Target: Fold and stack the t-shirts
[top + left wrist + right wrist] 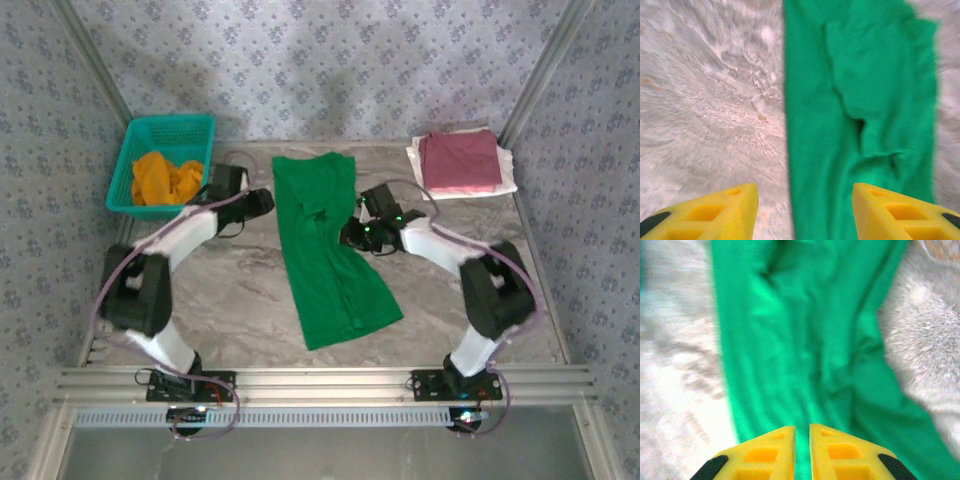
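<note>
since the green t-shirt (325, 250) lies flat as 1 long strip, likely awaiting a crosswise fold, i flank it: left gripper (262, 200) wide at its edge, right gripper (352, 235) closed above it.

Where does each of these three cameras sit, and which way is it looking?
Top external: above and behind the robot, looking down on the table; the left arm and right arm show whole, bases nearest.
Left wrist: on the left wrist, looking down at the edge of the green t-shirt and bare marble; yellow fingers of the left gripper stand apart.
Right wrist: on the right wrist, looking down onto the same shirt; fingers of the right gripper nearly meet.
Shared: all three see the green t-shirt.
</note>
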